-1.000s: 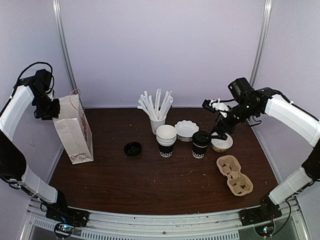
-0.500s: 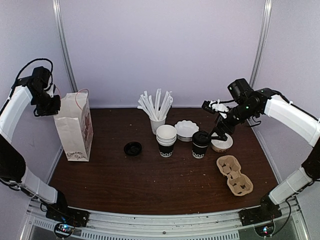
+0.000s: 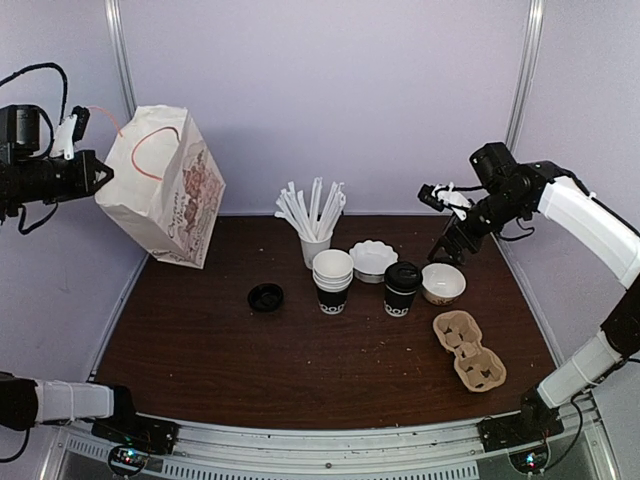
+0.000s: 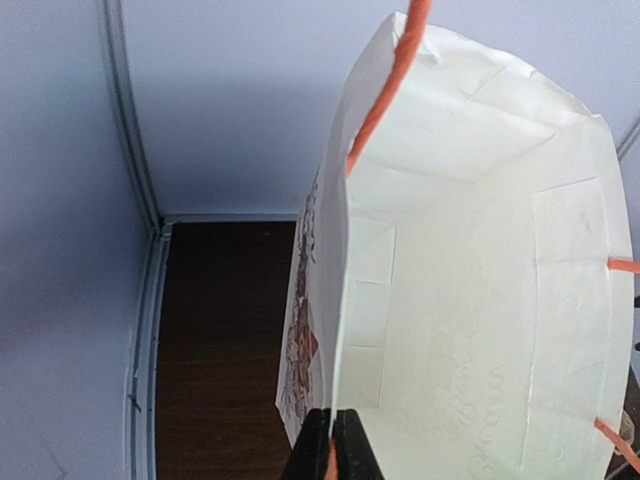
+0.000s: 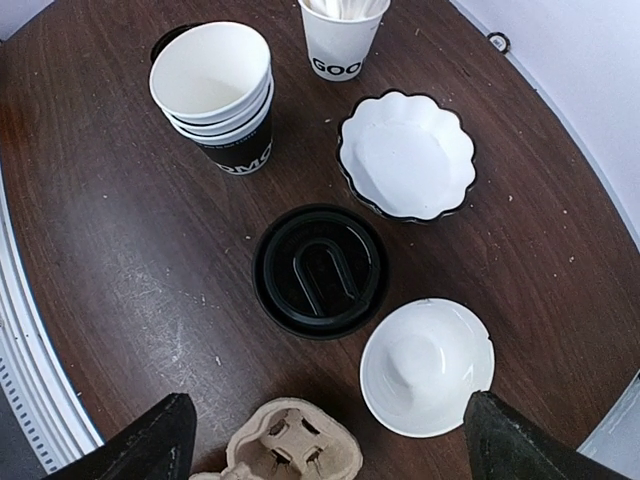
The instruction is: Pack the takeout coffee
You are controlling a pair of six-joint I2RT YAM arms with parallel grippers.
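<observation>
Left gripper: jaws pinched tight on the rim of the bag, next to one orange handle. Only the fingertips show in the wrist view. From overhead most of the left arm is cut off by the frame edge. The bag hangs tilted at the left rear with its mouth turned toward the gripper. The inside shown by the wrist camera is bare white paper. The print on its side is too small to read, and I cannot tell whether its low corner is off the table. The coffee stands upright at centre right, lid on, well apart from the bag. It is between the cups and the bowl, just beside each, with the scalloped dish behind it. The right wrist camera shows only its lid, so the lettering is out of sight there. Right gripper: jaws spread wide and holding nothing, above the table and behind the bowl, not touching the coffee. Its fingers appear only at the lower corners of the wrist frame. The carrier lies near the front right and is cropped by the bottom edge of the wrist view. The straw cup is at the rear, with its top cut off in the wrist view. The loose lid lies left of the cups and is mostly hidden behind them from the right wrist.
</observation>
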